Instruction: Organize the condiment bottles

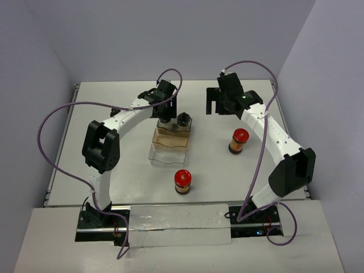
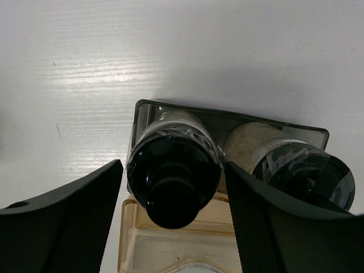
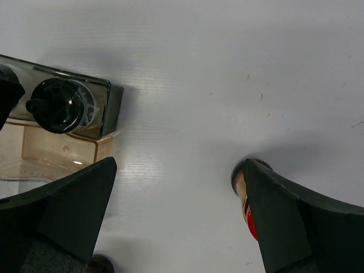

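Left pincer (image 2: pixel 173 170) released around black-capped jar (image 2: pixel 173 182) seated at tray (image 2: pixel 227 115) far end, second jar (image 2: pixel 304 170) alongside. Right pincer (image 3: pixel 177 170) spread wide, empty, near red-capped jar (image 1: pixel 239 140). Risk: jar tipped, neighbour knocked, if caught on withdrawal.

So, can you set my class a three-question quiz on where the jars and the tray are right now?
1. True or false: the two red-capped jars stand inside the tray.
2. In the left wrist view, how many black-capped jars stand in the tray? A one, B two, C four.
3. Which arm's gripper has a finger on either side of a black-capped jar?
Key: 1 false, as both stand on the table outside it. 2 B. 3 the left gripper.
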Controlling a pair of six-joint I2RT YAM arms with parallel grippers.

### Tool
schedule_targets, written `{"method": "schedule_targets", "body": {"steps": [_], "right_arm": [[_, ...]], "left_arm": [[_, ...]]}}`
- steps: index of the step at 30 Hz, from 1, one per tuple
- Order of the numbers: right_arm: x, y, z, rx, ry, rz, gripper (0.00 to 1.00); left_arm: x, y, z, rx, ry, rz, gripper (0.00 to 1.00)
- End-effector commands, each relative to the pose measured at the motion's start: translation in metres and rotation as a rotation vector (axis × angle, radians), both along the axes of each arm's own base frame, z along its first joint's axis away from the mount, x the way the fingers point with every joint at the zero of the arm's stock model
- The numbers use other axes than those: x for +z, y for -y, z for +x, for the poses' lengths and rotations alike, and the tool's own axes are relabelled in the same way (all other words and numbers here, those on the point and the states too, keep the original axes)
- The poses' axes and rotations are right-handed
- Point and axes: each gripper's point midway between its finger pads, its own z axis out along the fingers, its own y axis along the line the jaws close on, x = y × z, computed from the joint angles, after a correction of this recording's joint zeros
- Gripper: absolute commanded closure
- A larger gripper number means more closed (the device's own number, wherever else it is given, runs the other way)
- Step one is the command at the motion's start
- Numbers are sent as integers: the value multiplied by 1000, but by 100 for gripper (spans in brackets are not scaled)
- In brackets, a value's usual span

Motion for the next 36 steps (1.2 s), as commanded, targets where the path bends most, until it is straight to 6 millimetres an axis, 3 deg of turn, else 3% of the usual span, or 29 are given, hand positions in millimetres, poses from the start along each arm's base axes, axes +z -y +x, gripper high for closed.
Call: {"method": "schedule_targets", "body": {"steps": [1,5,10,13,16,19,20,23,26,32,36], "right_arm": [[19,3,-1,-5,61,24,0],[22,2,2,-6,61,23,0],[25,0,2,4,73,39,0],[23,-2,0,12,70,45,0],[22,-3,-2,19,64,50,0],[24,-4,-2,25,69,60,0],[24,-5,-2,28,71,62,0],[23,-6,-1,29,69,63,0],[19,-8,1,32,59,63,0],[17,-10,1,42,50,70,0],[15,-10,2,41,46,67,0]], "left_arm": [[34,8,17,36,106,-43,12],[59,13,21,23,134,-67,6],[121,12,23,17,228,-113,5],[165,-17,20,103,326,-98,6],[178,-56,19,207,352,-89,6],[168,-111,19,356,332,-56,6],[157,-141,19,425,309,-30,6],[129,-194,10,564,240,19,5],[118,-213,7,626,247,-21,2],[98,-220,17,681,204,-45,0],[71,-229,31,717,152,-83,1]]}}
